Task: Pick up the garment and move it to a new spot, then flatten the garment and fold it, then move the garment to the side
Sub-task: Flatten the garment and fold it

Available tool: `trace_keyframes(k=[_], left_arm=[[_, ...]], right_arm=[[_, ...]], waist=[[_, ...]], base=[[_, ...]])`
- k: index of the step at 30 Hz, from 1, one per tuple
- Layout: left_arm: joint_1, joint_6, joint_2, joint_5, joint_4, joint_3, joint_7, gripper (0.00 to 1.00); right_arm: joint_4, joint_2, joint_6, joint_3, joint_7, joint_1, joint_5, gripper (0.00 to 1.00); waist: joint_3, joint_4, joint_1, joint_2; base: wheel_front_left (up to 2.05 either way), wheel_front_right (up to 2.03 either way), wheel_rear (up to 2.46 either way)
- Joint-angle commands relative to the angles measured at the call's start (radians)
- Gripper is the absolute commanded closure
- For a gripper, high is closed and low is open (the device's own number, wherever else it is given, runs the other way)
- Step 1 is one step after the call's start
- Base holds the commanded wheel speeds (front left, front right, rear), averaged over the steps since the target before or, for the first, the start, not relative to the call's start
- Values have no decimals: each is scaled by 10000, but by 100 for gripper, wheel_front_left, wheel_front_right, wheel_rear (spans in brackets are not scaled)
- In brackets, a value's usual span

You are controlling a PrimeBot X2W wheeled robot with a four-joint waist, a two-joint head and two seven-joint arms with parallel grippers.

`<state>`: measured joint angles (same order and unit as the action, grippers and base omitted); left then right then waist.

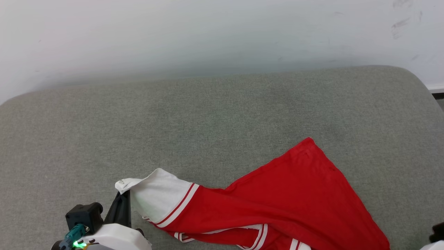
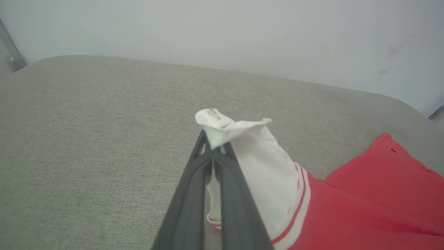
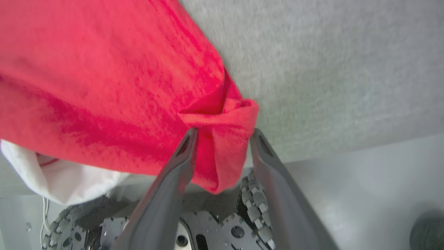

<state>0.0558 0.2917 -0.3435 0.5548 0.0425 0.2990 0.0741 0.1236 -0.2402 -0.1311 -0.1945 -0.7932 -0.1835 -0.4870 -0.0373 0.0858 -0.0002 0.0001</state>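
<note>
Here the left hand (image 2: 212,147) is clamped shut on the white sleeve (image 2: 258,163) tip. The right hand (image 3: 223,137) stands parted, with bunched red cloth between its fingers. The soft garment (image 1: 295,194) sprawls creased over the grey woven bench (image 1: 208,121), at its near edge.

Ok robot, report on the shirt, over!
Left gripper shut on white sleeve. Right gripper open around corner of soft red-and-white fabric garment. Sprawled on grey cushion, no obstacle seen.

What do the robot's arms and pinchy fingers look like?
The left gripper and the right gripper each have two long, thin, dark grey fingers with cut-out slots near the tips. Behind the left one sit a black boxy block, a smooth white wrist shell and a teal plug with a green light.
</note>
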Motion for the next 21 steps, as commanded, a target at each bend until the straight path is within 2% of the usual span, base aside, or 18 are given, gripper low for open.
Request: trace_keyframes(k=[1, 8, 12, 14, 16, 21], left_arm=[[22, 38, -58, 0, 8, -9, 5, 100], [-212, 67, -50, -61, 120, 59, -37, 100], [-471, 80, -7, -133, 260, 114, -15, 100], [-679, 46, 45, -181, 336, 199, 3, 100], [-874, 8, 91, -264, 396, 290, 35, 100], [-1392, -87, 258, -406, 459, 469, 161, 100]], right_arm=[[-202, 36, 7, -87, 451, 132, 103, 0], [-656, 11, 7, -345, 4368, 1220, 391, 0], [-124, -114, 7, -156, 5684, 2201, 210, 0], [118, -268, 7, 12, 5853, 2824, -2, 0], [371, -482, 5, 385, 5535, 3371, -36, 0], [962, -948, 7, 1203, 3567, 5060, -384, 0]], waist=[[-21, 16, 2, -1], [-256, -60, 2, -1], [-663, -191, 2, -1], [-954, -333, 2, -1], [-1262, -472, 2, -1], [-1967, -800, 2, -1]], base=[[0, 0, 0], [0, 0, 0], [0, 0, 0], [0, 0, 0], [0, 0, 0], [0, 0, 0]])
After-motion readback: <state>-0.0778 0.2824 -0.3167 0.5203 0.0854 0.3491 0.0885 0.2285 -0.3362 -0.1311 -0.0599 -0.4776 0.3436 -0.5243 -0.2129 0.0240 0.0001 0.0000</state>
